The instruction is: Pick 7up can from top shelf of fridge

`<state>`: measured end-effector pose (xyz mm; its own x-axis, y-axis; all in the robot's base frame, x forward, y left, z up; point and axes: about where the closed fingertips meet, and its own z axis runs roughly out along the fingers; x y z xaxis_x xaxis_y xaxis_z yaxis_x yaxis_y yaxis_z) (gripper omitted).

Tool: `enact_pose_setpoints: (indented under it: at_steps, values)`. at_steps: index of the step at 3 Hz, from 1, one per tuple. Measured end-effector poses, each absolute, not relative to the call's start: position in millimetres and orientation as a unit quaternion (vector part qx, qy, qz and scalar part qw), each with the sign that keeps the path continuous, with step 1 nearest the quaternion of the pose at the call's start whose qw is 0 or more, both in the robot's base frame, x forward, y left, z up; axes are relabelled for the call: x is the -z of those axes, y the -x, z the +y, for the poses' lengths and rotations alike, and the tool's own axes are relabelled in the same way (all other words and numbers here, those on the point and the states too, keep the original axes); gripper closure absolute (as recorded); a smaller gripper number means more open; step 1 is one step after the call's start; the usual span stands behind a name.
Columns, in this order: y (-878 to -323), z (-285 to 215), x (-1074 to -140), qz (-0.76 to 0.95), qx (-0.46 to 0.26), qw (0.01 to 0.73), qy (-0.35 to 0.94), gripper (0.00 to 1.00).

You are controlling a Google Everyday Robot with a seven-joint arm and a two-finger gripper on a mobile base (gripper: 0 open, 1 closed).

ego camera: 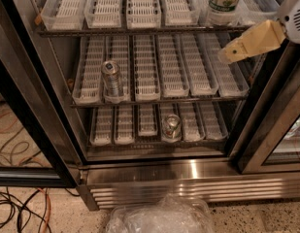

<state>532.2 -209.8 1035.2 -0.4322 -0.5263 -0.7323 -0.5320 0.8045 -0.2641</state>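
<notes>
Partly cropped 7up can [225, 3], pincer [228, 54] just below.

Views: a single camera view is given, so no part of the scene is shared with another.
Position: the camera is set in front of the fridge [154, 171], higher than its steel base.
Direction: it is aimed down and inward, and the top shelf [140, 30] is cut by the upper edge.
Nearness: close, with the fridge filling most of the frame and a strip of floor [266, 217] left below it.
Gripper: the gripper [232, 52] is seen at the fridge's upper right, just below the 7up can [225, 1].
</notes>
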Motion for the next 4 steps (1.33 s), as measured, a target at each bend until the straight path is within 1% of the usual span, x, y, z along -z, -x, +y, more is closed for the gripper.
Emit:
enact_pose_setpoints:
  at_steps: [1,2,4]
  values:
    - [-532.2,-209.7,-1035.2,0.846,-0.003,0.431,0.313,0.00]
    - [-539.2,-201.6,-1039.3,0.842,-0.025,0.456,0.287,0.00]
    - [-561.5,-195.1,-1071.4,0.815,-0.072,0.552,0.158,0.00]
